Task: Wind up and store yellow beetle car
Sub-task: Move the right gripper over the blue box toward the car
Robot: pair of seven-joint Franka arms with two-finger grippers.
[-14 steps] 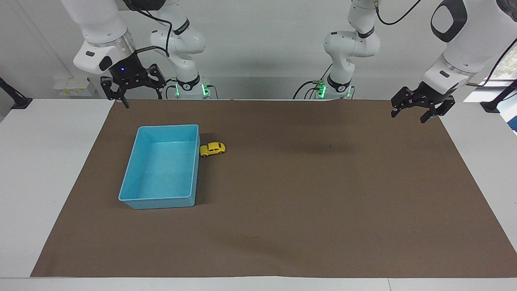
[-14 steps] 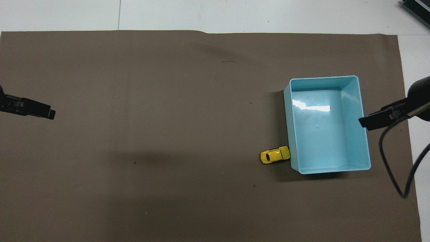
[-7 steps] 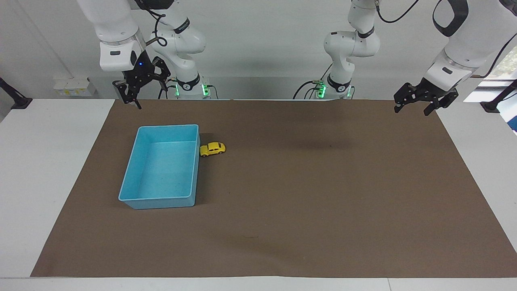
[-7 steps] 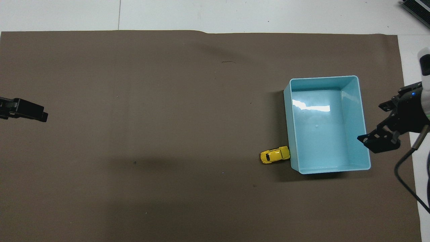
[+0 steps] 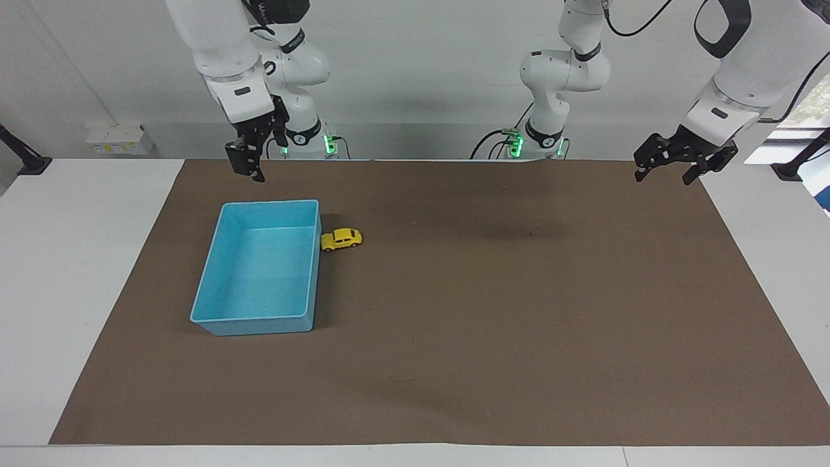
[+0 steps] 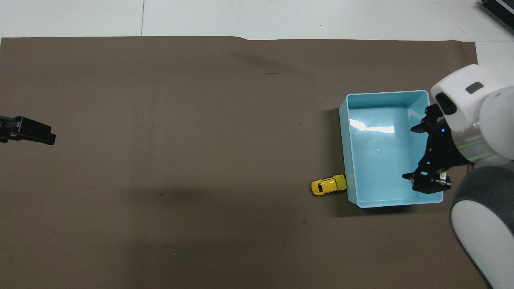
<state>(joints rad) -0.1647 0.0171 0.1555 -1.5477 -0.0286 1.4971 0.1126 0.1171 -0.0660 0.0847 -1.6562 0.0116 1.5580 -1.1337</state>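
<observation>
A white table carries a wide brown mat, with a pale wall and the two arm bases at twelve o'clock in the facing view. On the mat, toward the right arm's end of the table, sits an open blue bin, nothing inside it. The yellow beetle car stands on its wheels on the mat, touching or just beside the bin's long wall that faces the middle of the table, close to the bin's corner nearer the robots; in the facing view it lies at three o'clock of the bin, in the overhead view at about eight o'clock of it. The right gripper hangs in the air over the bin, at twelve o'clock of the bin in the facing view, jaws spread wide and holding nothing. The left gripper waits in the air over the mat at the left arm's end, fingers apart and empty, well apart from the car
</observation>
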